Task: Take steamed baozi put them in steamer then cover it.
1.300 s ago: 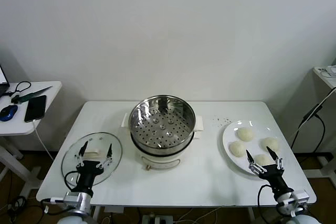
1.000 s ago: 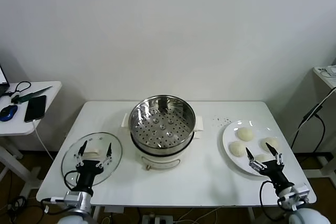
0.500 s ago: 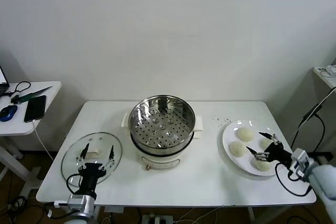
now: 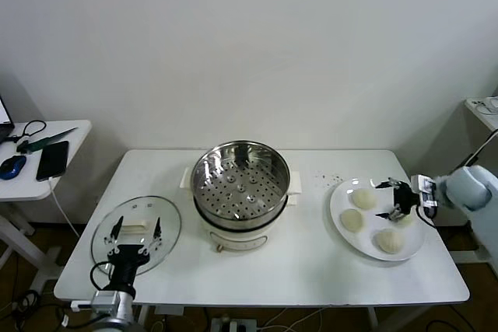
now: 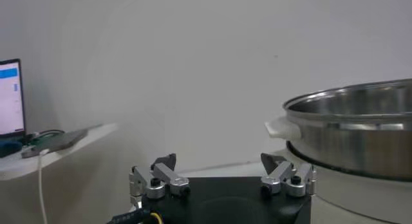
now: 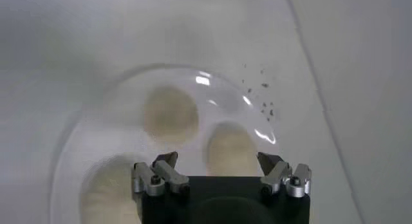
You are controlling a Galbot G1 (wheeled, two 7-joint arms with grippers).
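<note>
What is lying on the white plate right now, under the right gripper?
Three baozi show fully on the plate; a fourth sits mostly hidden beneath the open right gripper hovering above it. Nothing else shows there.

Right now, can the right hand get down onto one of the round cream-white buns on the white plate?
Probably yes: the right hand hovers open above the white plate, nothing lies between it and the round cream-white buns.

white table (image 4: 311,270) | white plate (image 4: 339,223) right | side table (image 4: 74,131) left: phone (image 4: 52,160), mouse (image 4: 12,166)
</note>
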